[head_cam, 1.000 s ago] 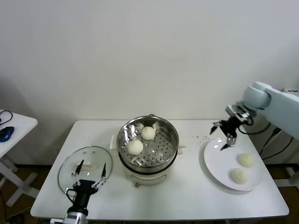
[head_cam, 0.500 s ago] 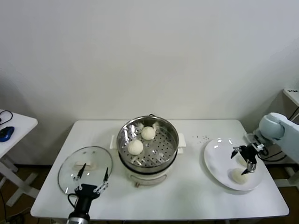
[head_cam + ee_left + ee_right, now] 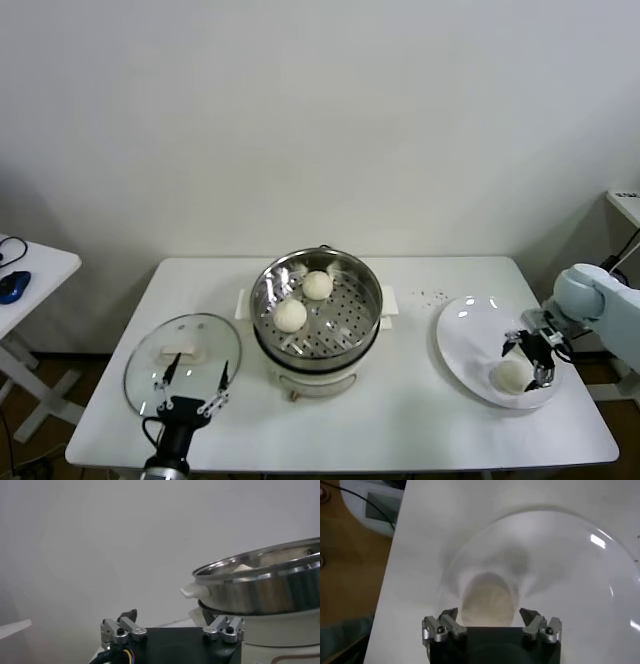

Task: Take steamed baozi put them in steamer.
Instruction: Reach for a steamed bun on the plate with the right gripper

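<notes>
The steamer (image 3: 368, 290) stands mid-table with two baozi on its perforated insert, one farther back (image 3: 318, 285) and one nearer (image 3: 290, 315). Its steel rim also shows in the left wrist view (image 3: 260, 575). My right gripper (image 3: 530, 360) is low over the white plate (image 3: 465, 335) at the right, open. A baozi (image 3: 487, 600) sits on the plate between the open jaws of the right gripper (image 3: 489, 612), untouched. In the head view one baozi (image 3: 510, 376) shows at the fingertips; the plate's other baozi is hidden behind the gripper. My left gripper (image 3: 195, 385) is open and parked over the glass lid.
The round glass lid (image 3: 183, 352) with a white handle lies at the table's front left. A side table with a blue mouse (image 3: 12, 285) stands far left. The table's right edge and cables run close behind the plate.
My right gripper has swung from the plate's far edge down to the baozi at the plate's near right side. The left arm has barely moved.
</notes>
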Robot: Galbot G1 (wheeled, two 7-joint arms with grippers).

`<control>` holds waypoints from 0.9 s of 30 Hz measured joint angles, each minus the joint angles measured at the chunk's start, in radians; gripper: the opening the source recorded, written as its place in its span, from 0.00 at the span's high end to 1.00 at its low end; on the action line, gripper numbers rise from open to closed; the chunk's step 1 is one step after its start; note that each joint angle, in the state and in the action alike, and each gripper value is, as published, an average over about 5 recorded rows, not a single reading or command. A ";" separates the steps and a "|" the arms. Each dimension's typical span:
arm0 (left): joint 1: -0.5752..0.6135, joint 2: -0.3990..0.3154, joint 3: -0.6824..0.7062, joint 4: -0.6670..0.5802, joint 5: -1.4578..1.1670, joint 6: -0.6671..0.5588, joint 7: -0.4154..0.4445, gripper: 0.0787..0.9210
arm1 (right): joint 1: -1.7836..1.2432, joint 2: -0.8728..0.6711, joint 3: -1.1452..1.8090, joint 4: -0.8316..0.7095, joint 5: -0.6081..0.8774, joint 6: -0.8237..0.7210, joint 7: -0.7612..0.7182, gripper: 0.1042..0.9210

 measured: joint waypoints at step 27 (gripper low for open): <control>-0.008 0.004 -0.009 0.005 -0.009 0.002 -0.002 0.12 | -0.014 0.037 0.000 -0.026 -0.041 0.003 0.005 0.28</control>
